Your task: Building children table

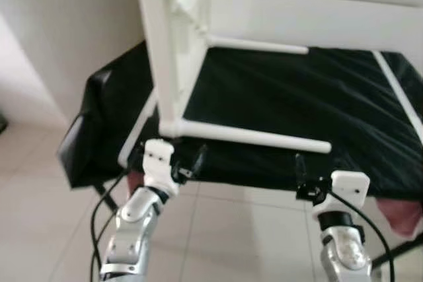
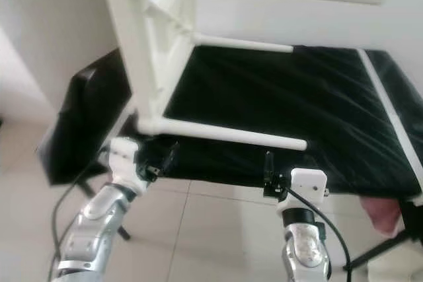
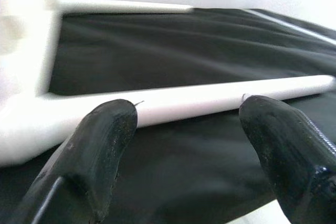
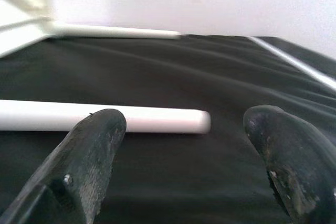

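Note:
A white children's table (image 1: 173, 64) lies on its side on a black-covered surface (image 1: 297, 90), its round legs sticking out to the right. The lowest leg (image 1: 251, 137) rests on the cloth near the front edge. My left gripper (image 1: 173, 158) is open at that edge, just below the leg's joint with the tabletop. In the left wrist view the leg (image 3: 210, 100) runs across just beyond the open fingers (image 3: 105, 145). My right gripper (image 1: 317, 176) is open below the leg's free end (image 4: 202, 121), which lies ahead of its fingers (image 4: 89, 150) without touching.
A flat white strip (image 1: 396, 90) lies along the right side of the cloth. Something pink (image 1: 400, 212) hangs under the right front corner. Black stand legs (image 1: 106, 199) reach down to the tiled floor (image 1: 238, 229). A pale wall (image 1: 59, 31) is at the left.

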{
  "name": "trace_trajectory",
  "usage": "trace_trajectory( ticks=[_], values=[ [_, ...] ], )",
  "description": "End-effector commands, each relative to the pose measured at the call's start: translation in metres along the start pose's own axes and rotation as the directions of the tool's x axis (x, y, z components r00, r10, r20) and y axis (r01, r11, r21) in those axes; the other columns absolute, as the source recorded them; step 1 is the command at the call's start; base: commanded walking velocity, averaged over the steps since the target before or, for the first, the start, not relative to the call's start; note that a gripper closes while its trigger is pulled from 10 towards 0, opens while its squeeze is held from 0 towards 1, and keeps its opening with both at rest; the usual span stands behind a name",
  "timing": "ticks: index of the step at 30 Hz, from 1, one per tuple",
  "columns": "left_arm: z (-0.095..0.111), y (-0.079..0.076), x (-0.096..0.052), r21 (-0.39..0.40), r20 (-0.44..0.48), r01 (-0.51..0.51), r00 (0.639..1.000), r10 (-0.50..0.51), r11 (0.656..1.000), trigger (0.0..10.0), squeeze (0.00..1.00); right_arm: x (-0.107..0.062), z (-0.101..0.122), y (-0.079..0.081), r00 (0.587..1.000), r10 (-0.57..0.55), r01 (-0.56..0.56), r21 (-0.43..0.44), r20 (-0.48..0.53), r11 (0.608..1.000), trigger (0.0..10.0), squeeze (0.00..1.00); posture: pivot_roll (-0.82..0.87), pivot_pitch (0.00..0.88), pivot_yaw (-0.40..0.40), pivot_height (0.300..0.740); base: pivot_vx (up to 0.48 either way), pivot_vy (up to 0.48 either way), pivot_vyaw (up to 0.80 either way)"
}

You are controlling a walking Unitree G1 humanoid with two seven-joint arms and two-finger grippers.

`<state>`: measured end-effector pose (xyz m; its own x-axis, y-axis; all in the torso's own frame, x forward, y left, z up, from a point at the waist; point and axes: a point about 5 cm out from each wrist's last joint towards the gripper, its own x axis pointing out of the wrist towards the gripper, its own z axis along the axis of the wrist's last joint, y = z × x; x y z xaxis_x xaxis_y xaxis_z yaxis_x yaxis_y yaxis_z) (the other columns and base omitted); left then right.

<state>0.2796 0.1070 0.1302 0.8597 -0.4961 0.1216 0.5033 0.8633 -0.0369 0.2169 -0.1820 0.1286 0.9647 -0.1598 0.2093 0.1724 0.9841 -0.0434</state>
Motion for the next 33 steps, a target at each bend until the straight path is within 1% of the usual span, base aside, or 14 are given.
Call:
trace_trajectory(
  ticks=[1,4,7,13,20,22,25,29,33],
  values=[
    [0.0,-0.004,0.001,0.003,-0.014,0.047,0.999,-0.047,0.999,10.0,0.0,0.0,0.001,0.001,1.0,0.003,-0.003,0.008,0.011,1.0,10.0,0.0,0.01,0.0,0.029,0.74,0.0,0.0,-0.8],
    [0.0,-0.004,0.001,0.004,-0.016,0.047,0.999,-0.047,0.999,10.0,0.0,0.0,0.0,0.0,1.0,0.002,-0.002,0.0,0.012,1.0,10.0,0.0,0.01,0.0,0.027,0.74,0.0,0.0,-0.8],
    [-0.002,-0.006,0.0,-0.003,-0.021,0.042,0.999,-0.042,0.999,10.0,0.0,0.005,0.001,-0.002,1.0,-0.005,0.005,-0.022,0.018,1.0,10.0,0.0,0.02,0.0,0.016,0.74,0.0,0.0,0.0],
    [-0.003,-0.007,-0.002,-0.025,-0.023,0.065,0.998,-0.066,0.998,10.0,0.0,0.011,0.001,-0.002,1.0,0.011,-0.011,-0.021,0.024,1.0,10.0,0.0,0.04,0.0,0.0,0.74,0.0,0.0,0.0],
    [-0.002,-0.007,-0.002,-0.017,-0.016,0.077,0.997,-0.077,0.997,10.0,0.0,0.016,0.001,-0.002,0.999,0.026,-0.025,-0.02,0.034,0.999,10.0,0.0,0.05,0.0,-0.018,0.74,0.0,0.0,0.0],
    [-0.003,-0.007,-0.001,-0.007,-0.018,0.085,0.996,-0.085,0.996,10.0,0.0,0.022,0.001,-0.002,0.999,0.036,-0.035,-0.023,0.04,0.999,10.0,0.0,0.06,0.0,-0.024,0.74,0.0,0.0,0.0],
    [-0.002,-0.008,0.001,-0.008,-0.016,0.084,0.996,-0.084,0.996,10.0,0.0,0.024,0.001,-0.002,0.998,0.041,-0.04,-0.025,0.045,0.999,10.0,0.0,0.07,0.0,-0.029,0.74,0.0,0.0,0.0],
    [0.0,-0.009,0.003,-0.01,-0.008,0.083,0.997,-0.083,0.997,10.0,0.0,0.025,0.0,-0.004,0.998,0.042,-0.041,-0.028,0.045,0.999,10.0,0.0,0.07,0.0,-0.033,0.74,0.0,0.0,0.0],
    [0.0,-0.009,0.003,-0.016,-0.004,0.078,0.997,-0.078,0.997,10.0,0.0,0.025,-0.001,-0.001,0.998,0.056,-0.055,-0.028,0.041,0.998,10.0,0.0,0.07,0.0,-0.037,0.74,0.0,0.0,0.0]
  ],
)
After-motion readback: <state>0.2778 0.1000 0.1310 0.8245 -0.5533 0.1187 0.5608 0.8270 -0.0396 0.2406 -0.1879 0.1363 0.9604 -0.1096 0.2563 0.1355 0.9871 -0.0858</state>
